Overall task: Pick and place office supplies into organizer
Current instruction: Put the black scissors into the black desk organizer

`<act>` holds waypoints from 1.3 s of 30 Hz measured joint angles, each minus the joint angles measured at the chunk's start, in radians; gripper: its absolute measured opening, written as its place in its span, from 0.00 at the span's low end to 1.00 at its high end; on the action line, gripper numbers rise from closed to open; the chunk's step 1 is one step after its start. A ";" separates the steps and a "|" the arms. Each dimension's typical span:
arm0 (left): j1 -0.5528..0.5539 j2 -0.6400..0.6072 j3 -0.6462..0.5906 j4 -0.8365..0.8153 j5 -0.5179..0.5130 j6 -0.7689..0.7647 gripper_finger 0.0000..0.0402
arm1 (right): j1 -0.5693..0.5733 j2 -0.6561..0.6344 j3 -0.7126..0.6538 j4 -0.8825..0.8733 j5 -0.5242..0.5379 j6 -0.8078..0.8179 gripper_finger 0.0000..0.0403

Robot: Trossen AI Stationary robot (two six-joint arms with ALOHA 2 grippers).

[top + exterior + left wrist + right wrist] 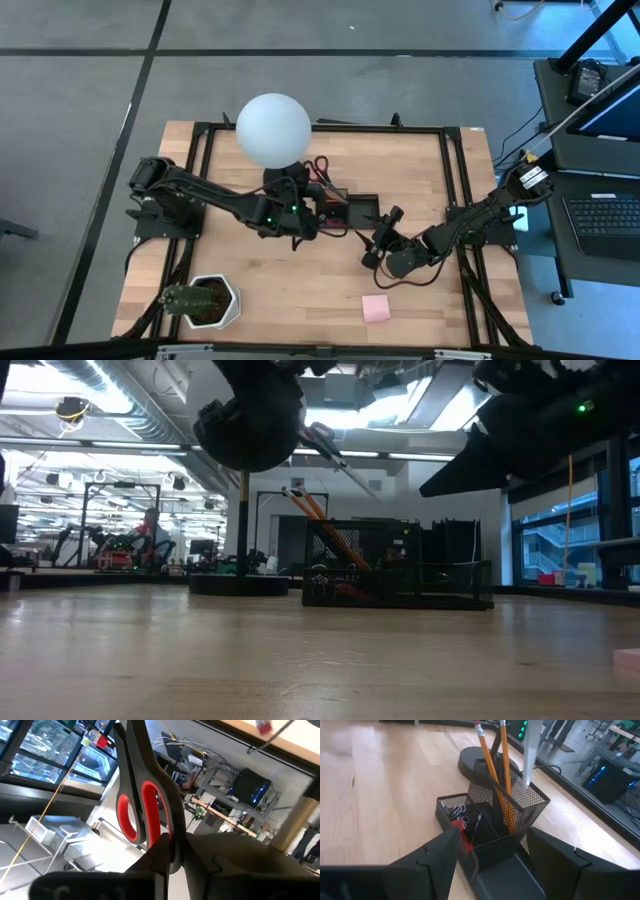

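The left claw (170, 857) was clamped on the red-handled scissors (145, 805), gripping them at the handle end so the red-lined loops stood out past its dark fingers (160, 865). In the overhead view it sat at centre frame, just below the white globe lamp (273, 129) and beside the organizer (350, 210).

The right claw (383, 236) hovered just right of the organizer, its fingers spread apart with nothing between them — the right wrist view looked straight over the mesh tray between the two dark fingers (437, 857).

The organizer (490, 815) stood on the worktop (300, 290) against the lamp's round black base (475, 762). Its tall mesh cup held two orange pencils (496, 775) leaning upright; the low front compartment held binder clips (454, 811) and a small red block (462, 836) (partly hidden by the rim).

A pink sticky-note pad (376, 308) lay alone at lower centre-right of the worktop, well apart from the tray, and a green plant (200, 302) sat at lower left.
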State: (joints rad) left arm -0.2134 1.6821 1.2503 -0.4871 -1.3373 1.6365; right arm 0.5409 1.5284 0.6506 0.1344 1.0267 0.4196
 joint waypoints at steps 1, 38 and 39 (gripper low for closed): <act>0.001 0.012 0.010 0.003 0.000 0.000 0.07 | -0.001 0.000 0.000 -0.001 -0.001 0.000 0.59; 0.057 0.132 0.090 -0.130 0.024 -0.006 0.07 | -0.001 0.000 -0.002 -0.070 -0.054 0.049 0.59; 0.055 0.142 0.090 -0.106 0.022 -0.007 0.07 | -0.001 0.000 -0.002 -0.070 -0.054 0.050 0.59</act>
State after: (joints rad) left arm -0.1585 1.8245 1.3399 -0.5928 -1.3153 1.6299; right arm 0.5396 1.5284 0.6491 0.0640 0.9732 0.4691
